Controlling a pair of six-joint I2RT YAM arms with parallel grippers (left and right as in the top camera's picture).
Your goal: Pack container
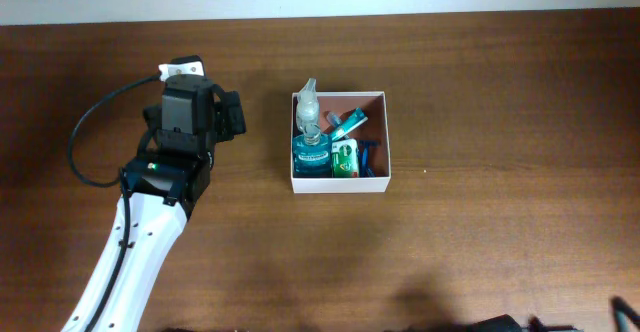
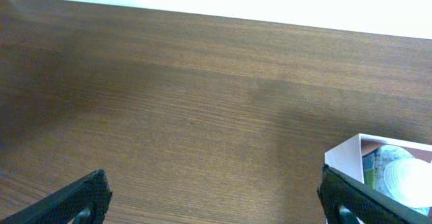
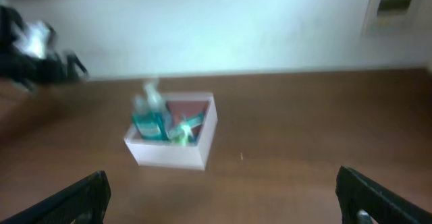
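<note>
Overhead: container [image 1: 340, 183] near table [image 1: 480, 232] centre, white walls, reddish-brown floor. Inside, at its 9 o'clock side, clear bottle [image 1: 311, 154] of blue liquid, pale cap toward 12. Green-and-white carton [image 1: 346, 159] at 6 o'clock, touching bottle. Teal tube [image 1: 349, 122] at 12 to 1 o'clock, tilted. Blue item [image 1: 371, 158] at 5 o'clock, unclear. Print on carton and bottle too small to read. At 9 o'clock of container, well apart, left gripper [image 1: 190, 107] over bare wood. Left wrist: fingers [image 2: 74, 200] spread wide, nothing between; container corner at 4 o'clock. Right wrist: blurred; right gripper [image 3: 226, 200] spread wide, nothing pinched, container ahead at 10 o'clock, well apart.
</note>
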